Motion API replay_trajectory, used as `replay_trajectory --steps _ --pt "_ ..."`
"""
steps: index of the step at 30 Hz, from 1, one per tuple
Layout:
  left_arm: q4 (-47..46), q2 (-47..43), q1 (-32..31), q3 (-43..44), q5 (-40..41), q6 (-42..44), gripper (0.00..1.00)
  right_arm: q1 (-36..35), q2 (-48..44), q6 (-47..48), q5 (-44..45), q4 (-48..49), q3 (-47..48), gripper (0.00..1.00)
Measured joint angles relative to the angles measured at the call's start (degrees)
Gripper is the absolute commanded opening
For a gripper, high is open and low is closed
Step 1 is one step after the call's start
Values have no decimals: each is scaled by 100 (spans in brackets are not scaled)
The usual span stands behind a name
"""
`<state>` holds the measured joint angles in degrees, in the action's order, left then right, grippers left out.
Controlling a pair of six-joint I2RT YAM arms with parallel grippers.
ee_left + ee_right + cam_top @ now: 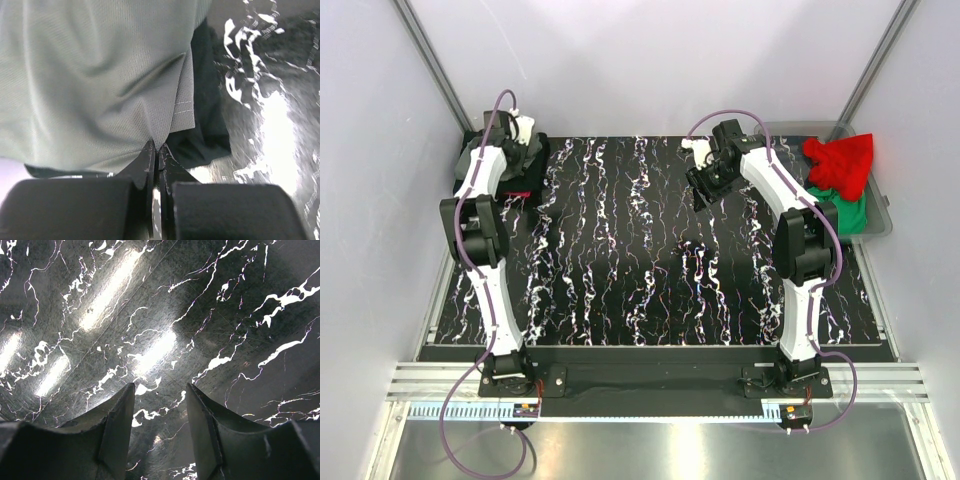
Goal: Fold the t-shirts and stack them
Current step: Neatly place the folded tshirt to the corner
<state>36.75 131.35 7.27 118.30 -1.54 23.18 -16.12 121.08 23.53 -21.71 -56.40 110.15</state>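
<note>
L pincer (155, 149) is at far-left corner of black white-veined marble-look desk (650, 260), jaws pressed together on hem of large soft grey cloth t-shirt (90, 75), which puckers at the tips. This shirt lies over a black cloth t-shirt (205, 100). R pincer (160, 387) hovers over bare desk at far right, jaws part open, nothing btwn. Just right of it, clear grey plastic bin (883, 222) holds red t-shirt (842, 160) on green t-shirt (852, 212).
</note>
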Motion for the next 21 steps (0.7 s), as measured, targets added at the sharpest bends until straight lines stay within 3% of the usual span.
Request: replay_trajectory --steps 12,14,16,17,18,21 --pt "59 -350 -146 -258 -35 142 3 0 0 -28 -31 4 0 52" --pt "70 -350 -157 -258 -31 219 41 0 0 -33 -31 7 0 52" --pt "85 -350 -164 -258 -28 251 57 0 0 -35 -31 9 0 52" --pt "90 -350 -164 -258 -31 269 71 0 0 -35 -31 11 0 52" --pt "85 -350 -164 -258 -61 306 75 0 0 -37 -31 15 0 52" --pt "52 -337 -164 -225 -227 367 75 0 0 -42 -37 17 0 52"
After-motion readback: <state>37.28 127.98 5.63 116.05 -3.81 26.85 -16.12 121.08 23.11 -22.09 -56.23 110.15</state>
